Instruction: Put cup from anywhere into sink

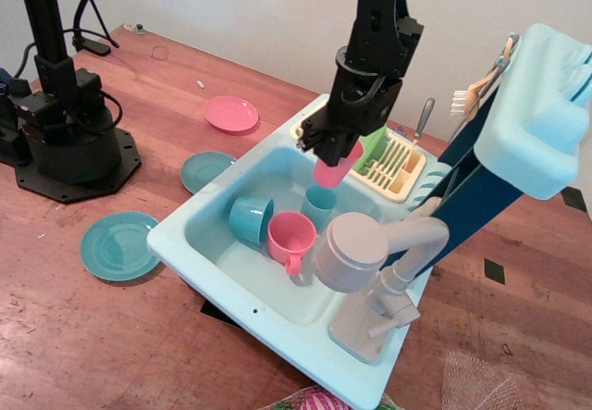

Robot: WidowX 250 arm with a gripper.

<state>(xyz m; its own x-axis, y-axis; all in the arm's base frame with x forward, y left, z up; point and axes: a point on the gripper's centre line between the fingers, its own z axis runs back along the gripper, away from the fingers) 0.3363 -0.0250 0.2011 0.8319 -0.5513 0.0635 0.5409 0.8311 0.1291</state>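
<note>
My gripper [333, 154] is shut on the small plain pink cup [332, 168] and holds it tilted, base down-left, above the back of the pale blue sink's [199, 217] basin, just over a teal cup [321, 203]. The cup hangs in the air and touches nothing in the basin. Inside the basin lie a second teal cup [250, 218] on its side and the bigger pink mug [292, 238] with a handle.
The cream dish rack [400, 165] with a green board [375, 142] stands right behind the gripper. The grey faucet [365, 257] rises at the sink's front right. A pink plate [231, 114] and two teal plates [119, 245] [204, 170] lie left of the sink. A black arm base [65, 142] stands far left.
</note>
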